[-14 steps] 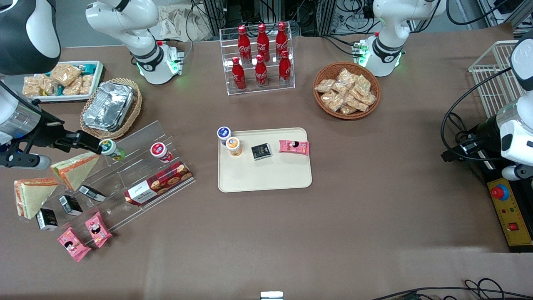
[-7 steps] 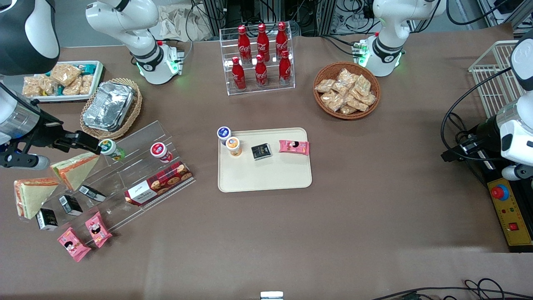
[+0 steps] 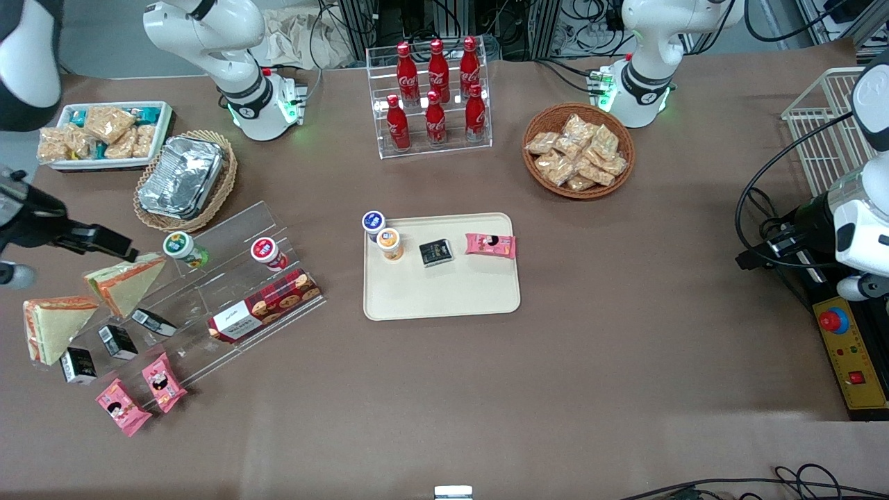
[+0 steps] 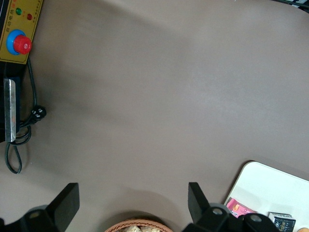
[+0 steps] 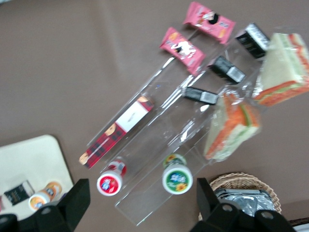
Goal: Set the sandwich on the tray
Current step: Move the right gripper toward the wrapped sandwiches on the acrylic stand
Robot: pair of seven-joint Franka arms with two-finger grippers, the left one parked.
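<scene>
Your claw (image 3: 119, 248) hangs in the middle band of the front frame at the working arm's end of the surface (image 3: 625, 361), just above the tip of the tanner wedge (image 3: 125, 281). The wrist view shows its fingers (image 5: 77, 198) spread wide, holding nothing. The sandwich (image 3: 52, 328) you want is the paler wedge lying on the surface lower in the frame, nearer the camera than the tanner one and apart from the claw. Its plastic wrap makes the filling hard to read. The tray (image 3: 444, 295) sits at the frame's centre and holds one orange-lidded cup (image 3: 389, 243), one black pack (image 3: 436, 252) and one pink pack (image 3: 490, 244). A blue-lidded cup (image 3: 374, 222) stands at the tray's corner; you cannot tell whether it is on the rim or beside it. The clear stepped rack (image 3: 229, 229) carries a green-lidded cup (image 3: 179, 244), a red-lidded cup (image 3: 264, 248) and a cookie box (image 3: 265, 305), with three black packs and two pink packs at its lower end. At the frame's top, the bottle rack (image 3: 486, 132) has six red bottles. A wicker basket (image 3: 535, 128) is heaped with snack packs, too jumbled to count, and the white bin (image 3: 165, 121) is partly cut off by the arm.
</scene>
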